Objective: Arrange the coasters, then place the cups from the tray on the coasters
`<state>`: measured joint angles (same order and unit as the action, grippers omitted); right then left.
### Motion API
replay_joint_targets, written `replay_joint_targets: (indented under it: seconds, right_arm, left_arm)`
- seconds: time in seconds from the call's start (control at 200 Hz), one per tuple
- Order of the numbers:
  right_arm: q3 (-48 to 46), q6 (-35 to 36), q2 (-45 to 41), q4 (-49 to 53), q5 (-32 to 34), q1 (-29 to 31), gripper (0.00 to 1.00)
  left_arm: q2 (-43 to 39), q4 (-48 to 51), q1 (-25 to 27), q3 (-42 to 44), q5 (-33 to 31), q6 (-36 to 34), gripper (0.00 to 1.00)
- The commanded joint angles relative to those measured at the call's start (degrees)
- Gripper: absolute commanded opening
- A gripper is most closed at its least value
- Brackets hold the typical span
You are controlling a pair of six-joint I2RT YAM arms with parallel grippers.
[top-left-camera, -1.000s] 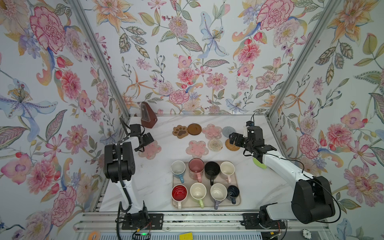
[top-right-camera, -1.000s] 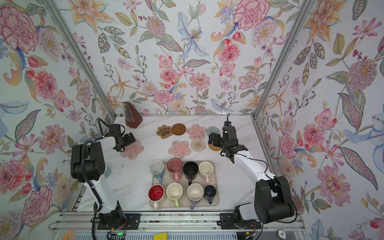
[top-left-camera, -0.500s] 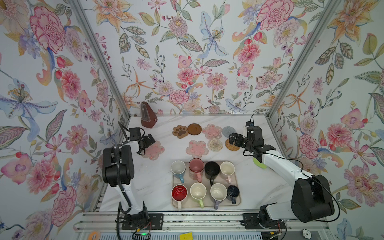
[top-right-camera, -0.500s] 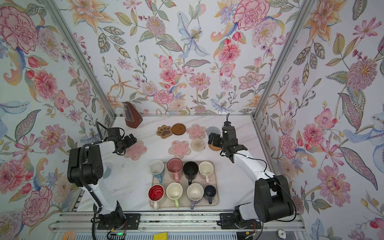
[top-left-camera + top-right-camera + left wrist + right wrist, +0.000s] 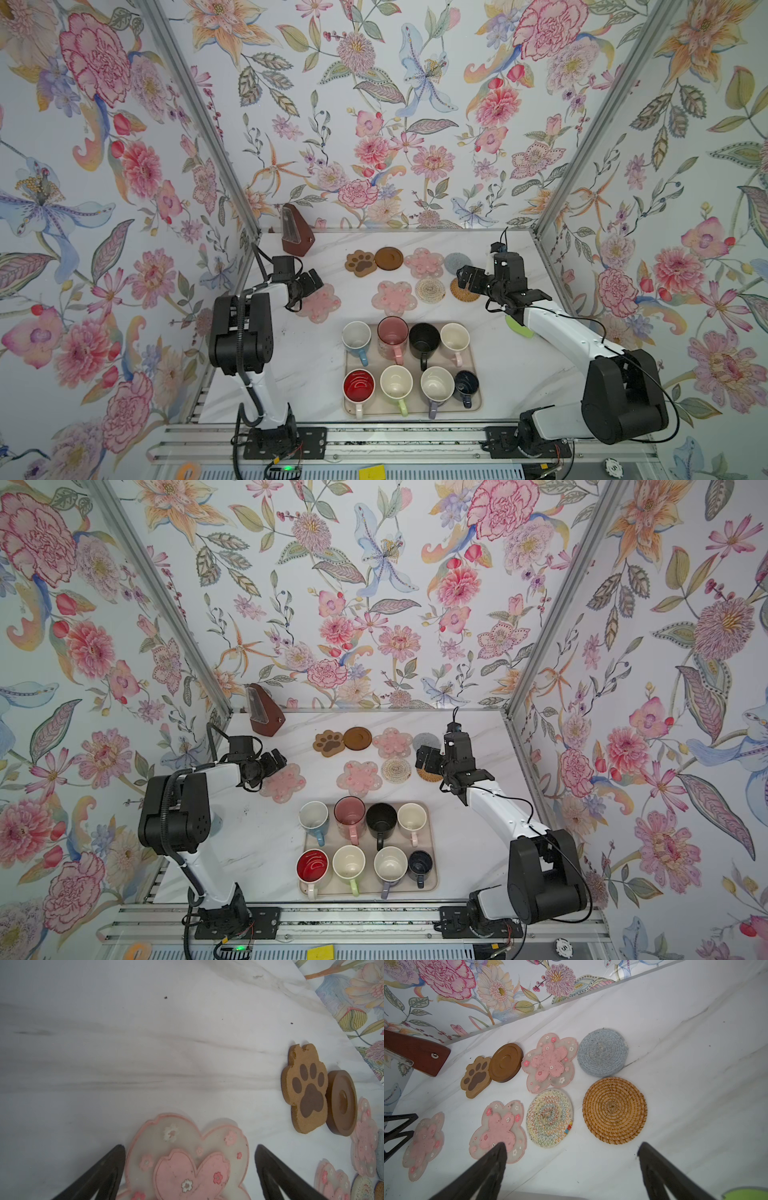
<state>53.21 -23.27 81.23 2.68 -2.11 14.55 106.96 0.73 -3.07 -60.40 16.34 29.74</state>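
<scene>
Seven coasters lie at the back of the table: brown paw (image 5: 360,262), dark brown disc (image 5: 389,258), a pink flower (image 5: 424,263), grey-blue round (image 5: 457,262), a second pink flower (image 5: 394,297), white woven (image 5: 430,289) and tan woven (image 5: 463,291). A third pink flower (image 5: 320,302) lies apart on the left. My left gripper (image 5: 189,1147) is open, one finger on each side of it. My right gripper (image 5: 571,1145) hangs open and empty just in front of the tan woven coaster (image 5: 614,1110). Several cups stand in two rows on the beige tray (image 5: 473,401).
A brown wooden metronome (image 5: 296,230) stands at the back left corner. A flat light green thing (image 5: 517,326) lies under the right arm. Flowered walls close in the table on three sides.
The left gripper and the pink flower coaster between its fingers have shifted a little to the right. The right arm has barely moved.
</scene>
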Motion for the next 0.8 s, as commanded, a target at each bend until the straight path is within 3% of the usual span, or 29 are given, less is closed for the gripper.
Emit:
replay_joint_targets:
  seconds: [0.0, 0.275, 0.791]
  right_arm:
    - [-0.4, -0.6, -0.8, -1.0, 0.2, 0.0, 0.99]
    - [-1.3, -0.4, -1.7, -1.1, 0.4, -0.2, 0.99]
    - [-2.2, -0.6, -2.0, -1.8, 0.0, -0.6, 0.99]
  left_arm:
    - [1.0, 4.5, 2.7, 0.7, 2.3, 2.2, 0.99]
    - [0.1, 3.9, 5.9, 2.1, 1.9, 3.8, 0.99]
    - [-9.6, 12.0, 6.0, 6.0, -8.9, 1.4, 0.99]
